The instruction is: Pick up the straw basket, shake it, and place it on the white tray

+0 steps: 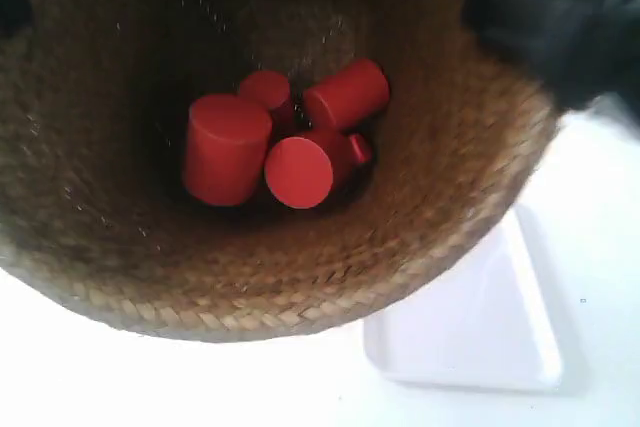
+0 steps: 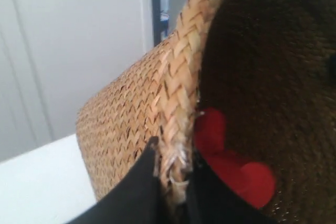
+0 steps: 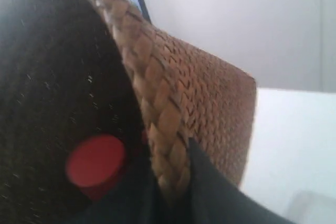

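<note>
— Two grippers on the one rim?

— Yes. The left gripper [image 2: 175, 179] is clamped on the braided rim of the straw basket [image 1: 470, 197], with one dark finger [image 2: 139, 192] outside the weave and the other inside. The right gripper [image 3: 170, 182] pinches the rim the same way on its own side.

— Where is the basket?

— It fills the exterior view, its mouth toward the camera. The arm at the exterior view's right [image 1: 570, 27] reaches over the rim.

— Anything inside?

— Several red cylinders [image 1: 300, 172] lie heaped at the bottom, touching one another.

— And the white tray?

— The white tray [image 1: 480, 337] lies flat on the white table [image 1: 100, 387], partly hidden behind the basket's rim. Whether the basket's base is clear of the table cannot be told.
</note>
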### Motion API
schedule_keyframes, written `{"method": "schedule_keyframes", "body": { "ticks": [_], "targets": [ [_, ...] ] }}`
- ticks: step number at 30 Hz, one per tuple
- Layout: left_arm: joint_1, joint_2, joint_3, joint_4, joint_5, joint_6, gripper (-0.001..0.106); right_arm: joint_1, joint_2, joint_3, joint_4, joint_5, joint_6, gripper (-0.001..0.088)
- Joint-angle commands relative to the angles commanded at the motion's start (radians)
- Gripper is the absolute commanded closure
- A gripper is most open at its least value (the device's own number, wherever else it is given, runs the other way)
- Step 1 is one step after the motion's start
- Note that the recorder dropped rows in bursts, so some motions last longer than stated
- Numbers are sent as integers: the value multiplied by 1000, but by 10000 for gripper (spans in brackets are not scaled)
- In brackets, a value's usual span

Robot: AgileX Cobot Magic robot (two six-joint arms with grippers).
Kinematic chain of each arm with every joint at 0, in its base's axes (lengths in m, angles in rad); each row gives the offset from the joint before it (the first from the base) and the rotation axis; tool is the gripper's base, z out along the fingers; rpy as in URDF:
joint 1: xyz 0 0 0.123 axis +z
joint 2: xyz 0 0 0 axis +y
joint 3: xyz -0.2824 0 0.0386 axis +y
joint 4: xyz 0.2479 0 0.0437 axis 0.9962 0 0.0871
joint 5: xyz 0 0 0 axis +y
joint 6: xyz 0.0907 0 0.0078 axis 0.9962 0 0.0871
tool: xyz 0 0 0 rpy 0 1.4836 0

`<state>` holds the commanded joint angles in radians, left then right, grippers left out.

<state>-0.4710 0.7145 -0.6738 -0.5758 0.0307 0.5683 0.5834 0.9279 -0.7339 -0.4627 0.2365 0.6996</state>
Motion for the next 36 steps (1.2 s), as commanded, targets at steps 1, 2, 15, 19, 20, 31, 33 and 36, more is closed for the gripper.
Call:
{"method": "schedule_keyframes", "body": {
  "ticks": [1, 2, 15, 19, 20, 31, 33, 36],
  "targets": [
    [-3, -29, -43, -7, 86, -31, 1053, 18, -29, -38, 71, 53, 3, 868],
    [-8, -65, -90, 4, 170, -28, 1053, 41, -67, -62, 116, 81, -19, 868],
    [-14, -67, -124, -26, 170, -60, 1053, 91, -183, -109, 153, 42, -61, 868],
    [-14, -68, -93, -26, 43, -55, 1053, 89, -220, -62, 27, -5, -61, 868],
    [-14, -25, -57, -26, -31, -55, 1053, 72, -164, -33, -49, -5, -27, 868],
    [-19, -46, -84, -45, 59, -70, 1053, 101, -201, -40, -104, 53, 117, 868],
    [-19, 33, -28, -41, -39, -70, 1053, 99, -83, 6, -215, 51, 205, 868],
    [-21, 13, -83, -44, 67, -76, 1053, 130, -70, -40, -74, 65, 218, 868]
  ]
}}
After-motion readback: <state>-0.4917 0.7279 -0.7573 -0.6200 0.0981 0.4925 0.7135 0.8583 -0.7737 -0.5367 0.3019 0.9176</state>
